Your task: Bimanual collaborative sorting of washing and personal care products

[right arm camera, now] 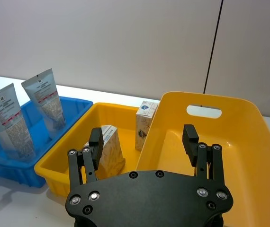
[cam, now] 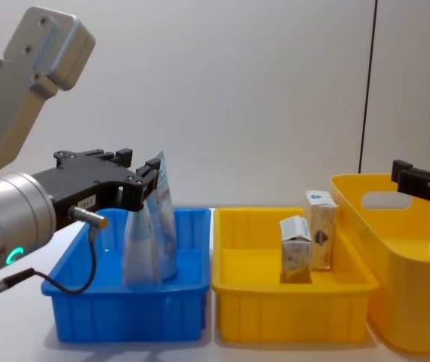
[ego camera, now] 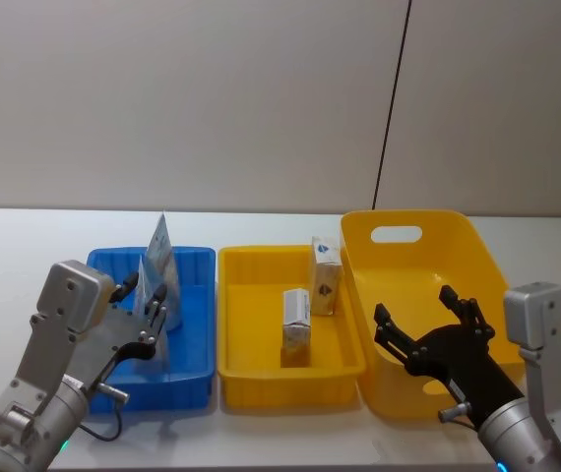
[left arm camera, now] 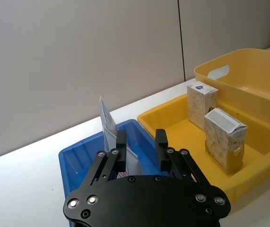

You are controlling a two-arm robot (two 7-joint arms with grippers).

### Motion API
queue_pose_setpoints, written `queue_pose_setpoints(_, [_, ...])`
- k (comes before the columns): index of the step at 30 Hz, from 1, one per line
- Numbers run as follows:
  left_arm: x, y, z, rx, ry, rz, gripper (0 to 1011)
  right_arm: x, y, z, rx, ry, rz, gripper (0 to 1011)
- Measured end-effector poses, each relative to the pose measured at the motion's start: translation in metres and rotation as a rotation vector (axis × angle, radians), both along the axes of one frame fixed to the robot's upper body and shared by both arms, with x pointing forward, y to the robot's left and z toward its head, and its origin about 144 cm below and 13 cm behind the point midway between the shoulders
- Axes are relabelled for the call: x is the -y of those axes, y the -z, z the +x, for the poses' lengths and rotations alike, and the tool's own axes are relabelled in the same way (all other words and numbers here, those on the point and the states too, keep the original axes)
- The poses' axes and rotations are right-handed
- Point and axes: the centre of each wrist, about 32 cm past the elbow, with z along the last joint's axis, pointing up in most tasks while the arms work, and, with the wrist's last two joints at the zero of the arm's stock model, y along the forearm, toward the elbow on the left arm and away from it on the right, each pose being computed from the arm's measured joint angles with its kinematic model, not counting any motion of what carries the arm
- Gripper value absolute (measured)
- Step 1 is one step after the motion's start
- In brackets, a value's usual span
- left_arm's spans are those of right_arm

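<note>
Two pale-blue squeeze tubes stand crimped end up in the blue bin [ego camera: 194, 324]: a far tube [ego camera: 159, 242] and a near tube [right arm camera: 9, 120]. My left gripper [ego camera: 143, 290] is partly closed over the bin, its fingers on either side of the near tube's upper part [left arm camera: 132, 163]. Two tan-and-white cartons stand in the shallow yellow tray [ego camera: 261, 385], one at the back [ego camera: 326, 275] and one in the middle [ego camera: 296, 320]. My right gripper [ego camera: 414, 305] hangs open above the large yellow bin [ego camera: 408, 218], holding nothing.
The three containers stand side by side on a white table [ego camera: 25, 246], blue at the left, shallow yellow in the middle, deep yellow with a handle slot at the right. A grey wall rises behind. Bare tabletop lies left of the blue bin.
</note>
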Motion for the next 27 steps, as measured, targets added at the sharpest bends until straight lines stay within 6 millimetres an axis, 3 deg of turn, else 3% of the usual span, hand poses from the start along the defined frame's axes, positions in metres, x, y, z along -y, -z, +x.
queue_pose_setpoints(27, [0.0, 0.0, 0.0, 0.0, 0.0, 0.0, 351, 0.0, 0.0, 0.0, 0.0, 0.0, 0.0, 1003])
